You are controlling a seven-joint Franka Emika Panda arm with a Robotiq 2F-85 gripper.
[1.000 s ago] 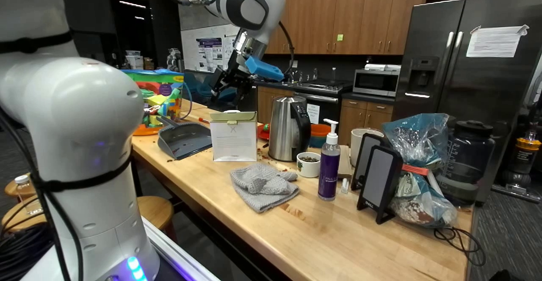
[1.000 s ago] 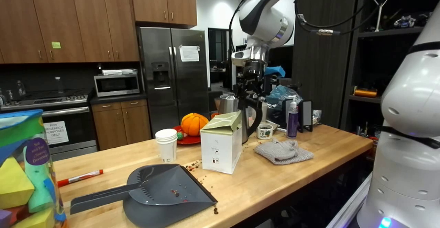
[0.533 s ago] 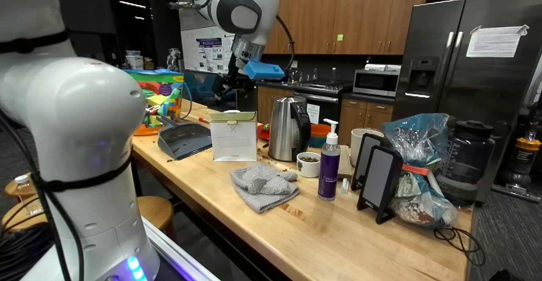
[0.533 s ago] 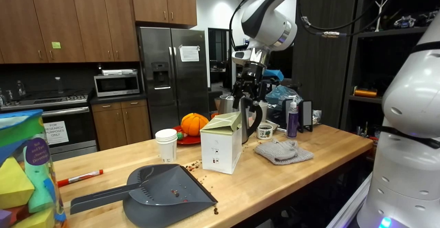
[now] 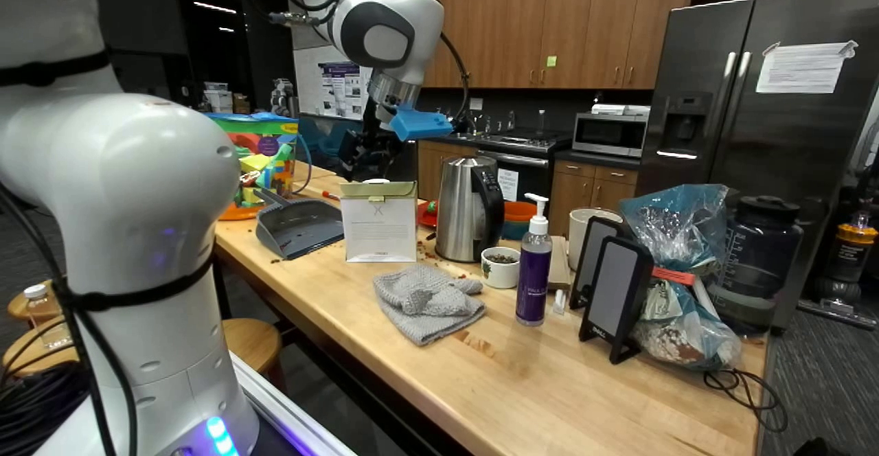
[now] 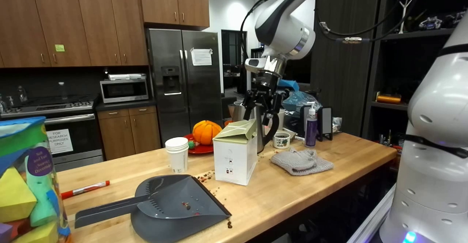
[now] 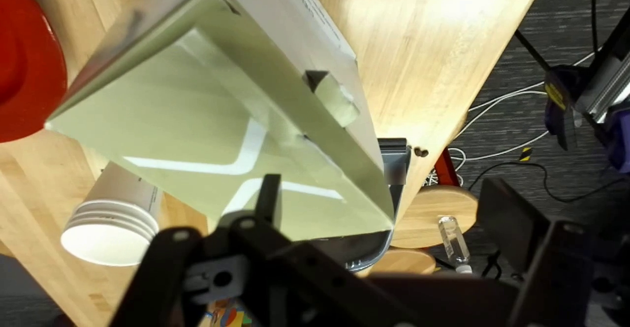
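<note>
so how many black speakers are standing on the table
2. In an exterior view, the front speaker stands beside the plastic bag, and the rear speaker stands behind that one, partly covered by it. Others could be hidden behind the bag.

Wrist view: dustpan [image 7: 362, 250] beyond jaws mostly hidden by box [image 7: 221, 125]; red plate [image 7: 27, 66] left of jaws cut off by edge.

Pincer [image 6: 256, 120] lower and turned since earlier, closer to green-topped box [image 6: 234, 157]
</note>
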